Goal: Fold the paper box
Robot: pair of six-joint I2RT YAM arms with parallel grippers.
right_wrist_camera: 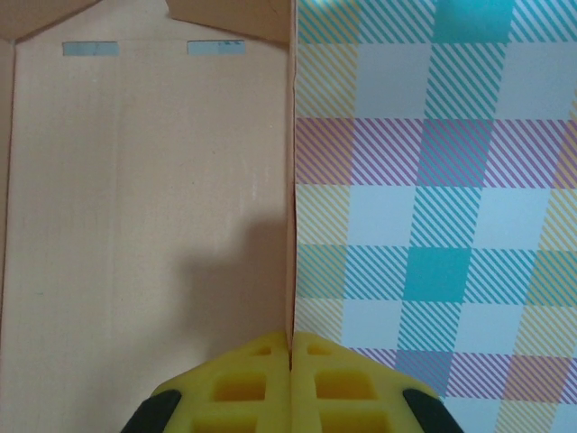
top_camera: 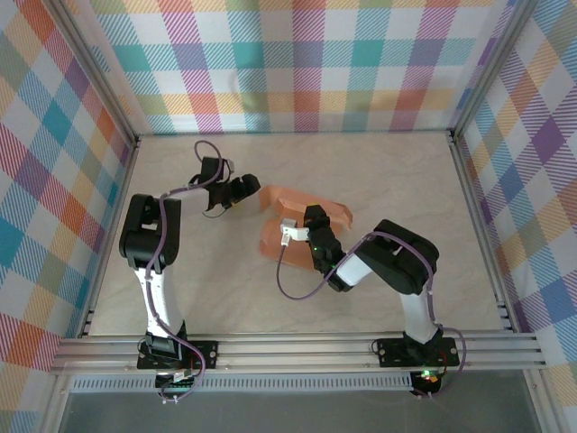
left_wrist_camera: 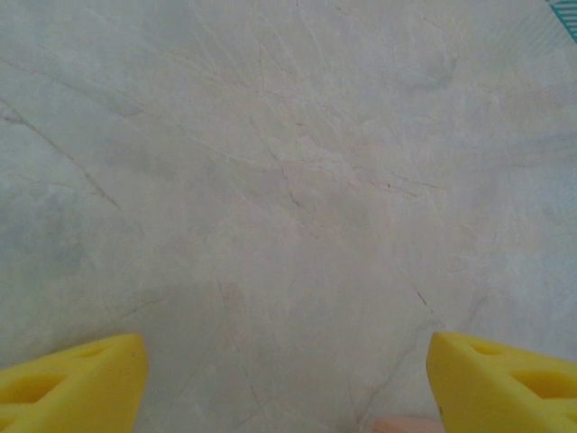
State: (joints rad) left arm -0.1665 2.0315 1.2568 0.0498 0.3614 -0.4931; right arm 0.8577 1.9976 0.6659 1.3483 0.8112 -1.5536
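paper box (top_camera: 329, 209): one, salmon-orange, partly folded up, in the middle of the worktop (top_camera: 406, 171)
box side: in the right wrist view a flat card side (right_wrist_camera: 144, 225) lies at 9 o'clock from the fingertips, with two little slots (right_wrist_camera: 90, 49) near its top
long way: hard to tell with the flaps up; in the top view the far flap runs about 10 to 4 o'clock
right jaws: pressed tight together on a thin upright edge of the box, which sits between the yellow right fingers (right_wrist_camera: 252, 388)
left jaws: wide apart and holding nothing, with bare worktop between the yellow left fingers (left_wrist_camera: 72, 379)
box from left jaws: at 3 o'clock in the top view, just beside them; I cannot tell if they touch
nearer arm: the right one is on the box; the left one is the free one
my guess: the left jaws must go toward 3 o'clock to reach a flap
count: one box, two arms, two slots
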